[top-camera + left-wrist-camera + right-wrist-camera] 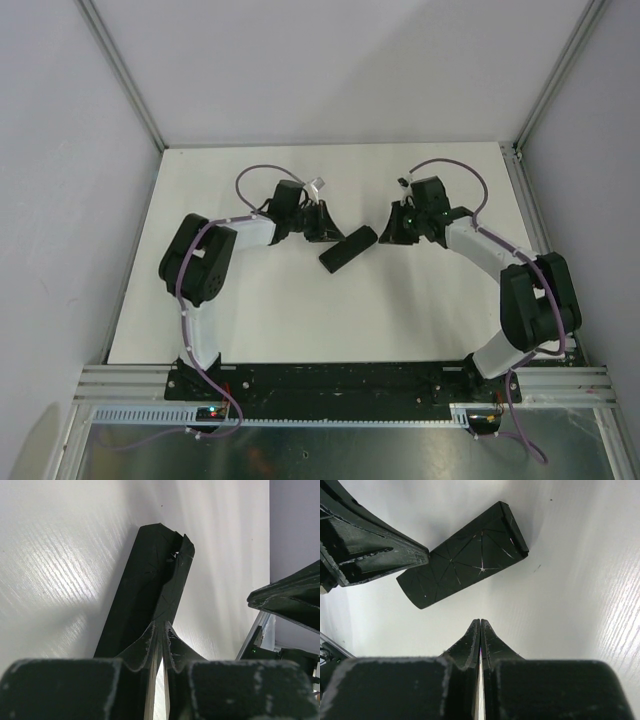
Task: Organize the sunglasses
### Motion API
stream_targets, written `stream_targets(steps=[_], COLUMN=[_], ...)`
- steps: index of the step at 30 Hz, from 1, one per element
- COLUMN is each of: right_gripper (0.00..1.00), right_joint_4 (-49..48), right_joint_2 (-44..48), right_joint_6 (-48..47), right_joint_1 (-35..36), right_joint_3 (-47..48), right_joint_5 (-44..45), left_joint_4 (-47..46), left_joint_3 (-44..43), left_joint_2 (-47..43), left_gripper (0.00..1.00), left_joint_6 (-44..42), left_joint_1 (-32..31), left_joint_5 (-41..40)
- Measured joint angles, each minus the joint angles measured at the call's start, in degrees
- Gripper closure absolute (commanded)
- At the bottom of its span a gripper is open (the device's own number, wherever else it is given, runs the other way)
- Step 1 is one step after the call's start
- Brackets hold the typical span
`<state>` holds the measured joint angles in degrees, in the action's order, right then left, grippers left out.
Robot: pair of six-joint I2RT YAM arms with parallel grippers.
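L gripper (160, 629) sat at closed case's (145, 580) long side; sunglasses not visible.
Its jaws were a crack apart, R gripper (479, 624) pressed together, empty; sunglasses prob. inside case, mid-frame on tabletop (300, 310); task looked nearly done.

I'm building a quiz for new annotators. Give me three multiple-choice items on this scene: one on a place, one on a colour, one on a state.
1. Where does the case lie?
A. On the rail by the arm bases
B. On the table, between the left gripper and the right gripper
C. In the table's far left corner

2. What colour is the case?
A. Black
B. Light blue
C. Red

3. How does the right gripper stand?
A. Wide open
B. Shut on the case
C. Shut, holding nothing

Answers:
1 B: the top view shows it mid-table, between the two sets of fingertips.
2 A: it is black in every view.
3 C: the right wrist view shows its fingers pressed together, short of the case.
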<state>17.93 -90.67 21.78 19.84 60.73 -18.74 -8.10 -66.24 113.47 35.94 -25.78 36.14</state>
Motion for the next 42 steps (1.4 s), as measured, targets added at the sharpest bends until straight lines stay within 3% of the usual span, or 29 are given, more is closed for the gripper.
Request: stream_targets(steps=[30,33,35,36,38,39,40,42], right_gripper=[0.92,0.75,0.63,0.56,0.32,0.17,0.09,0.03], right_joint_4=[-5.0,-5.4,-6.0,-6.0,-5.8,-5.6,-5.4,-5.2], right_joint_2=[-6.8,-6.8,-6.2,-5.0,-1.6,1.3,4.5,12.6], right_joint_6=[0.7,0.8,0.9,0.6,0.7,0.5,0.4,0.1], right_joint_1=[4.0,4.2,4.2,4.3,4.3,4.3,4.2,3.6], right_joint_3=[-2.2,-2.3,-2.9,-3.8,-5.7,-7.0,-8.2,-10.5], right_joint_5=[-3.4,-3.4,-2.9,-2.3,-1.1,-0.1,0.9,3.2], left_joint_4=[7.3,8.7,9.2,9.4,9.6,9.8,10.2,10.7], left_joint_3=[-3.3,-3.3,-2.9,-2.3,0.1,1.9,3.5,7.6], left_joint_2=[-6.3,-7.9,-9.5,-10.7,-14.2,-16.7,-19.0,-25.7], left_gripper=[0.85,0.81,0.73,0.66,0.47,0.26,0.13,0.04], left_joint_6=[-2.2,-2.7,-3.1,-3.4,-3.9,-4.4,-4.8,-5.4], left_joint_1=[0.9,1.3,1.6,1.6,1.8,1.9,1.9,2.0], left_joint_5=[-1.6,-2.4,-3.4,-4.2,-6.1,-7.5,-8.5,-12.0])
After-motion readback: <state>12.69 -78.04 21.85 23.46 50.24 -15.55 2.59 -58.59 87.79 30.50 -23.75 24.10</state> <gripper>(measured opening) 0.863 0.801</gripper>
